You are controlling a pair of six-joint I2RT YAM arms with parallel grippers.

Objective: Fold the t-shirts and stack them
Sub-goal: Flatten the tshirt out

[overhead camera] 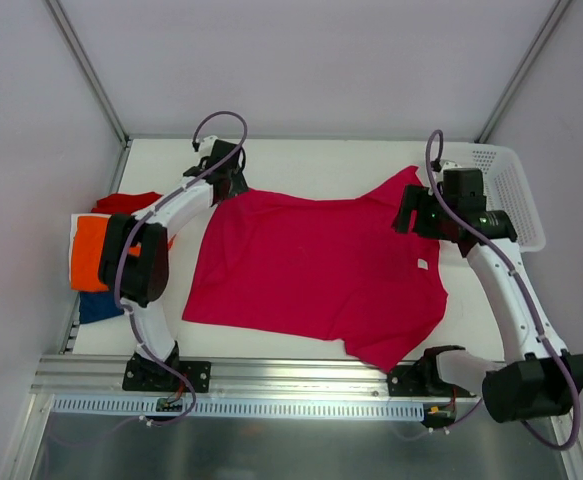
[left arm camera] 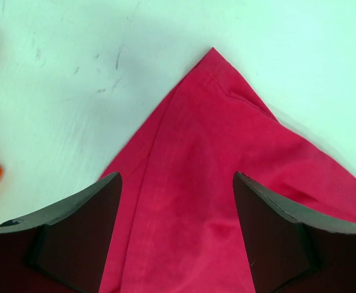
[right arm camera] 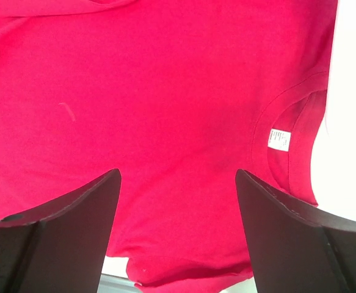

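A magenta-pink t-shirt [overhead camera: 316, 265] lies spread flat across the white table [overhead camera: 311, 158], its collar and white label [overhead camera: 423, 264] to the right. My left gripper [overhead camera: 229, 185] is open over the shirt's far left corner; in the left wrist view [left arm camera: 176, 177] the cloth [left arm camera: 226, 140] lies between and below the fingers, not pinched. My right gripper [overhead camera: 411, 215] is open above the shirt's body, beside the collar. In the right wrist view [right arm camera: 178, 174] the shirt [right arm camera: 165, 79] and its label [right arm camera: 278, 139] lie below the open fingers.
A stack of folded shirts sits at the left edge: orange [overhead camera: 91, 250], red [overhead camera: 126, 203] behind it, dark blue [overhead camera: 96, 307] in front. A white perforated basket [overhead camera: 516, 190] stands at the far right. An aluminium rail [overhead camera: 301, 385] runs along the near edge.
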